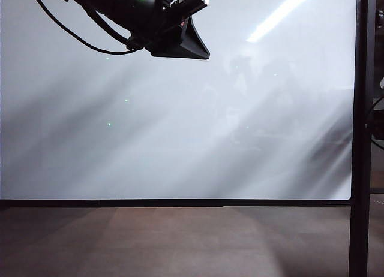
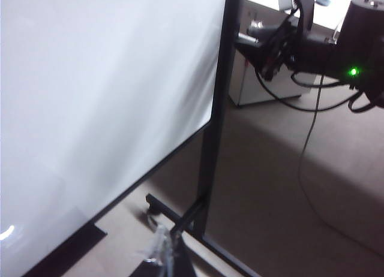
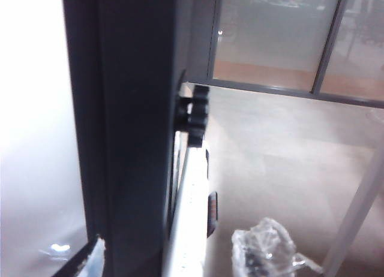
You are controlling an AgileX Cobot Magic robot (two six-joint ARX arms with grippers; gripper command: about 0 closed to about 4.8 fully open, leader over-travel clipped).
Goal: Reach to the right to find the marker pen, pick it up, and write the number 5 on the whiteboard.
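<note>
Ext view: we're seeing the whiteboard [image 1: 180,139] blank, no 5 on it yet, and the left gripper [image 1: 189,46] hanging at its top left; can't tell if its jaws are apart. Left wrist: we're watching the right arm [image 2: 360,49] reaching past the board's post [image 2: 216,109]. Right wrist: we're finding no marker pen, only a white part of the stand lying lengthwise along the post, just beside it. The right gripper [image 3: 180,259] is straddling it, jaws spread, wrapped fingertip [image 3: 264,250] not touching. The post is crowding the approach.
</note>
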